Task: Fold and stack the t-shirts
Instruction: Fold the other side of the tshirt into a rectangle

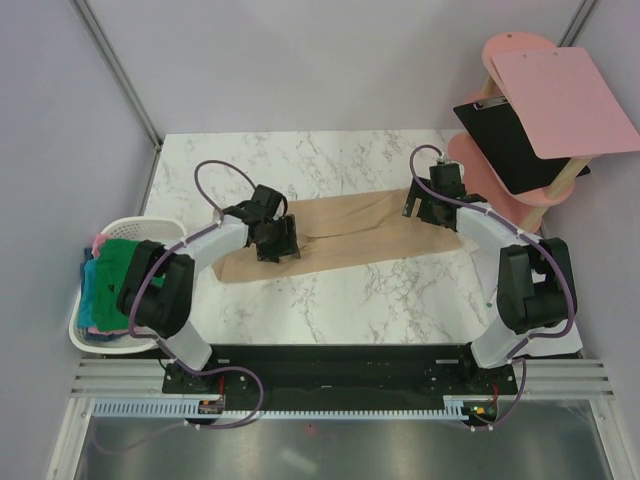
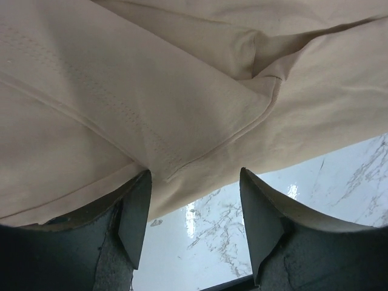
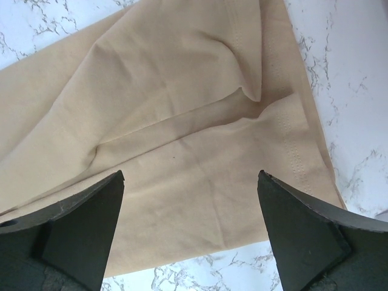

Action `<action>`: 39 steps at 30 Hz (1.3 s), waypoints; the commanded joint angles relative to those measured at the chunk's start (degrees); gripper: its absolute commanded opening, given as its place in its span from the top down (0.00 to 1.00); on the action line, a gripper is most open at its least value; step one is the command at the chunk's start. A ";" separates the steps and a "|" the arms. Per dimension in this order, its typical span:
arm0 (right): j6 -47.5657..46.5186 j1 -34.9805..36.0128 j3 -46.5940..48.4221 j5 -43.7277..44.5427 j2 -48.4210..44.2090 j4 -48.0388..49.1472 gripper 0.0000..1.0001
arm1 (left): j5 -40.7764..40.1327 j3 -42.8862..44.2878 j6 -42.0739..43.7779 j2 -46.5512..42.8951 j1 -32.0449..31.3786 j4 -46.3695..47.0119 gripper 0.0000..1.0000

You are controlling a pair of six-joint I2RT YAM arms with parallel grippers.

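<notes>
A large tan t-shirt [image 1: 350, 235] lies folded into a long strip across the middle of the marble table [image 1: 400, 300]. My left gripper [image 1: 275, 245] is open over the strip's left part. In the left wrist view the jaws [image 2: 194, 176] stand apart at a hemmed edge of the tan cloth [image 2: 151, 91], with nothing between them. My right gripper [image 1: 428, 205] is open over the strip's right end. In the right wrist view it [image 3: 191, 176] is wide open just above the flat tan cloth [image 3: 182, 121]. Green [image 1: 125, 260], teal-blue [image 1: 100, 290] and pink [image 1: 98, 243] t-shirts lie in the basket.
A white slatted laundry basket [image 1: 130, 225] stands on the table's left side. At the back right a pink stand [image 1: 510, 50] holds a pink clipboard [image 1: 565, 100] and a black clipboard [image 1: 510, 140]. Grey walls close the back and sides.
</notes>
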 commanded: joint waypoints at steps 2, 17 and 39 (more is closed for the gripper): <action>-0.61 -0.09 -0.54 0.32 -2.17 1.00 0.02 | -4.02 2.12 -2.34 4.15 -1.94 2.87 0.34; -0.61 0.00 -1.42 -1.53 -1.20 1.71 0.02 | -14.38 11.09 0.20 4.86 -1.85 -2.23 0.98; -4.82 4.83 2.79 6.28 0.29 -0.22 0.02 | -18.96 22.83 0.47 8.75 -0.27 -9.09 0.03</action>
